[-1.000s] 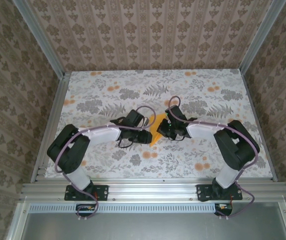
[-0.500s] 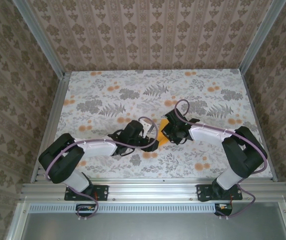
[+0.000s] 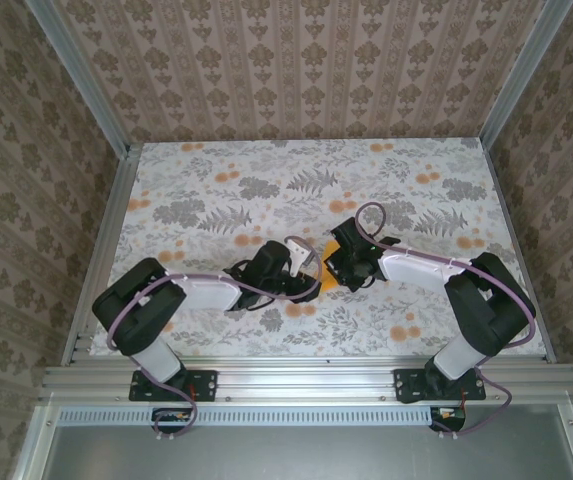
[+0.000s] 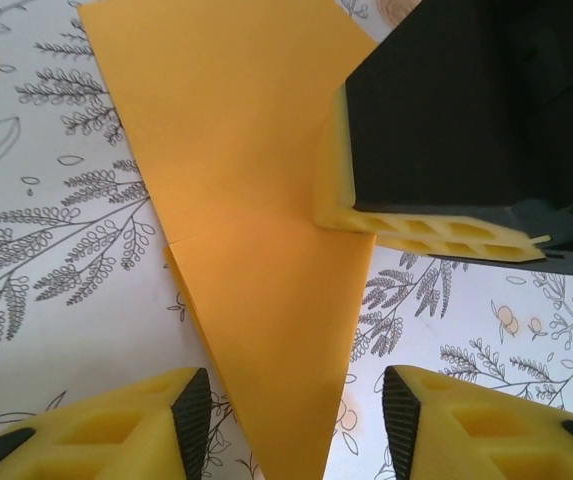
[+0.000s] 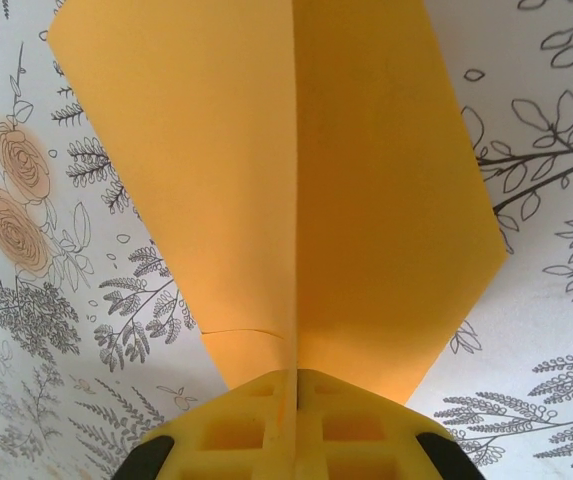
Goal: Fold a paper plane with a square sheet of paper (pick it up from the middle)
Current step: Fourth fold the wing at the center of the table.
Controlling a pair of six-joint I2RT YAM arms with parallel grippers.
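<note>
The bright-orange sheet of paper (image 3: 329,273) is folded into a pointed paper plane shape with a centre crease and lies mid-table between both arms. My right gripper (image 5: 294,415) is shut on the raised centre crease at one end of the paper (image 5: 376,190). In the left wrist view the paper (image 4: 256,250) narrows to a tip that lies between the open fingers of my left gripper (image 4: 296,425), with a gap on each side. A right fingertip (image 4: 416,215) presses on the paper's upper right. From above, the left gripper (image 3: 306,284) and the right gripper (image 3: 342,263) face each other across the paper.
The table wears a floral cloth with small printed orange flowers (image 3: 296,312) just in front of the paper. An aluminium rail (image 3: 306,375) runs along the near edge, and wallpapered walls close in the other three sides. Open cloth lies behind the grippers.
The right gripper has carried the paper slightly right and nearer. The left gripper has followed it right, and now its fingers straddle the paper's tip.
</note>
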